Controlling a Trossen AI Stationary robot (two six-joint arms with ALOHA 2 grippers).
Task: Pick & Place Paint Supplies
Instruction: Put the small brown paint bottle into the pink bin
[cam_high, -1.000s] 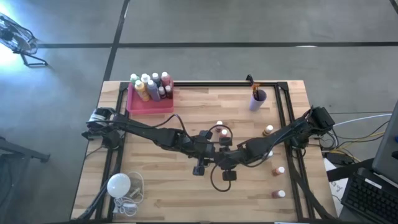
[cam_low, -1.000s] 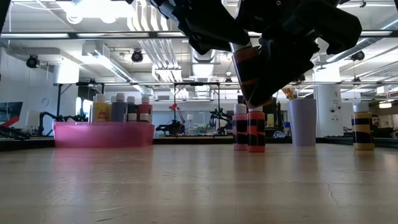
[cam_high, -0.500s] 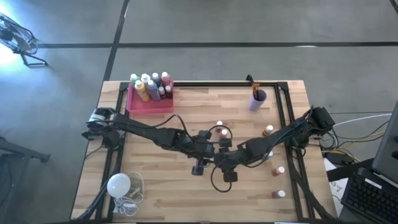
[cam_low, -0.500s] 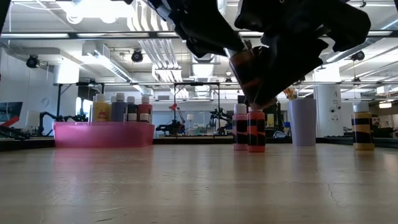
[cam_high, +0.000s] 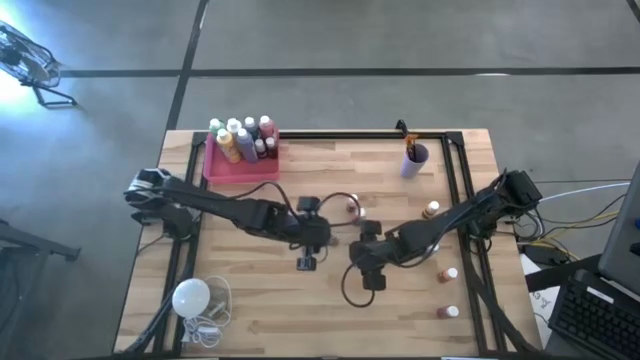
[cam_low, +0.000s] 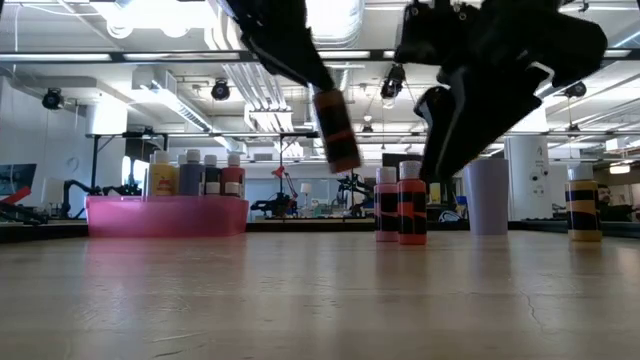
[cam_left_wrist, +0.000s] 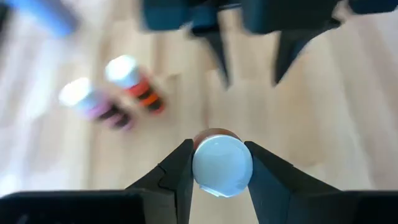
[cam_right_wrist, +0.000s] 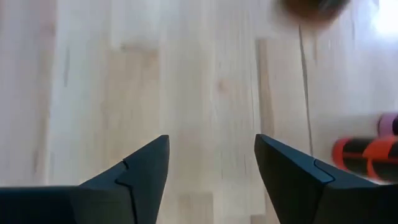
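High view: L gripper (cam_high: 322, 232) is seen near table centre, pinched on a small brown bottle (cam_left_wrist: 222, 165) by its white cap; in the low view that bottle (cam_low: 337, 128) is held clear of the tabletop, tilted. In the L wrist view the cap is clamped between both fingers (cam_left_wrist: 177, 171). R gripper (cam_high: 358, 252) is placed just at 4 o'clock of the L one, jaws spread w/ nothing between them; bare wood is shown between its fingers (cam_right_wrist: 140, 171) in the R wrist view. Two bottles (cam_high: 352, 207) are stood at 12 o'clock of the grippers, orange one (cam_low: 411, 203) and another just beside it. A pink tray (cam_high: 240, 167) at 10 o'clock is loaded w/ several white-capped bottles (cam_high: 240, 136). A purple cup (cam_high: 414, 160) w/ brushes (cam_high: 406, 134) is set at 1 o'clock. Four more small bottles are lined along the 3–4 o'clock edge (cam_high: 431, 209) (cam_high: 448, 273) (cam_high: 448, 312). A white bulb w/ cord (cam_high: 192, 297) is left at 7 o'clock.
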